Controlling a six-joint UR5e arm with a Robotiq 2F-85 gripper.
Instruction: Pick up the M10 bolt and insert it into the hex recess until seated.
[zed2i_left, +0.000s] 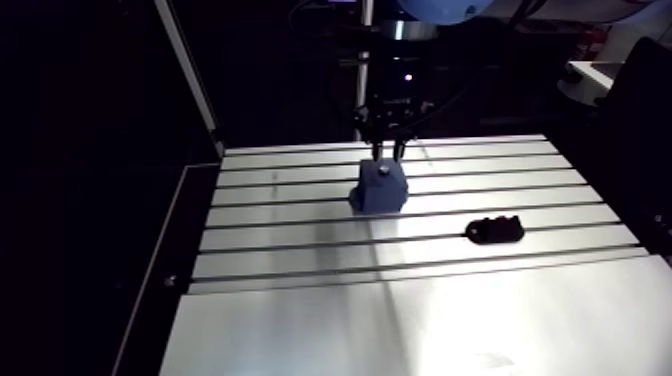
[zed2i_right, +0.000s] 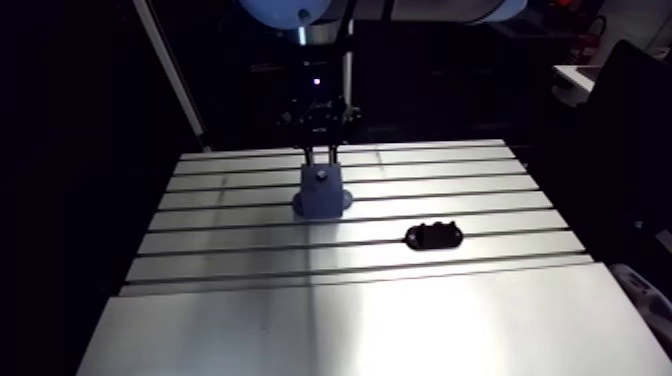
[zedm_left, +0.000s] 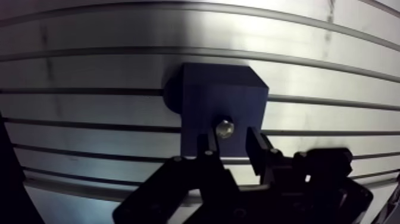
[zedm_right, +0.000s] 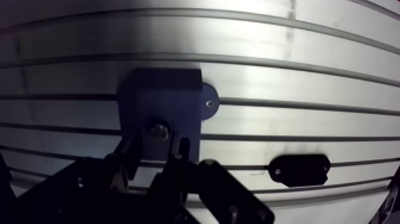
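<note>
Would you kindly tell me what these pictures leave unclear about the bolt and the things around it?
- The bolt: the wrist view shows only its shiny top in the blue block. It hides the recess, so seating is unclear.
- Its shape is too small to read in the arm view.
- The black part: dark, with details unreadable in the arm view.
- The gripper: the wrist view's edge cuts off its body.

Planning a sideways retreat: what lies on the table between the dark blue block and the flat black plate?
Nothing but bare slotted aluminium table separates the dark blue block from the flat black plate, as the arm view shows.
</note>
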